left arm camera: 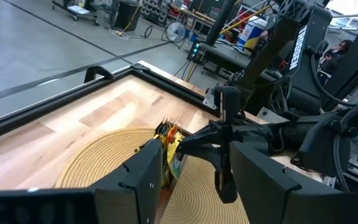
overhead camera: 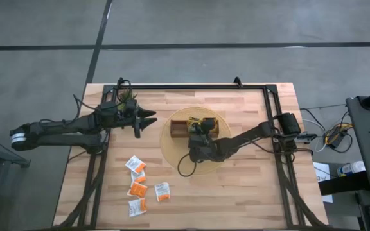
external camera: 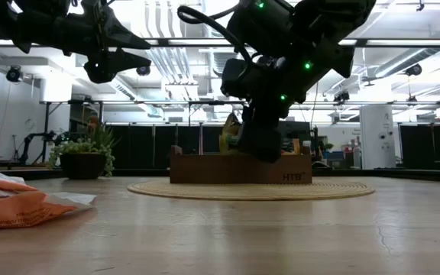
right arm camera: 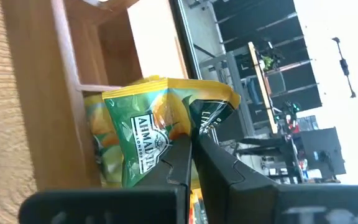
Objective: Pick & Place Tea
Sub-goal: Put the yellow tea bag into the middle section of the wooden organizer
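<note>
your right gripper (right arm camera: 194, 146) is clamped on a yellow-green sachet (right arm camera: 151, 134) over the tray (overhead camera: 180, 126); five sachets (overhead camera: 140, 186) wait (left gripper (overhead camera: 148, 120) hovers apart).

Most of the wooden tray (overhead camera: 180, 127) and its sachets (overhead camera: 205, 122) under the right arm, contents unreadable from above

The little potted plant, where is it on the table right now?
In the high view the potted plant sits at the table's far left corner, beside the left gripper and left of the wooden tray.
</note>
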`<move>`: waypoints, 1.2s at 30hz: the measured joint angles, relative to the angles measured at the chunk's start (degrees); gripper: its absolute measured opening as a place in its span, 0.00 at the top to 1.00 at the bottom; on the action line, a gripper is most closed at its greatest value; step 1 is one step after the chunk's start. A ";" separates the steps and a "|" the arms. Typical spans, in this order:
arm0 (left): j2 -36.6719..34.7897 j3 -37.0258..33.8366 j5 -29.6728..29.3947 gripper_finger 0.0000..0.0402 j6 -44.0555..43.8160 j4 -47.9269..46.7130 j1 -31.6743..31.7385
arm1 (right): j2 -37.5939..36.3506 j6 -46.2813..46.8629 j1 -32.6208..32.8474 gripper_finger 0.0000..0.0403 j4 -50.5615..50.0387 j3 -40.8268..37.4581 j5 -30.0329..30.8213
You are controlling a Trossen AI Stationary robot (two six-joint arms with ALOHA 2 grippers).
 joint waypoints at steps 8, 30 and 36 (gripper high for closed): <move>-0.01 0.00 0.00 0.54 -0.02 0.00 0.00 | 0.02 5.80 0.17 0.96 0.06 -1.49 2.61; 0.02 0.04 0.00 0.54 -0.02 0.00 -0.02 | 0.07 7.35 -0.27 0.96 1.74 -2.41 0.01; 0.02 0.04 0.00 0.54 -0.02 0.00 -0.02 | 0.09 6.95 -1.46 0.96 1.78 -2.41 -3.04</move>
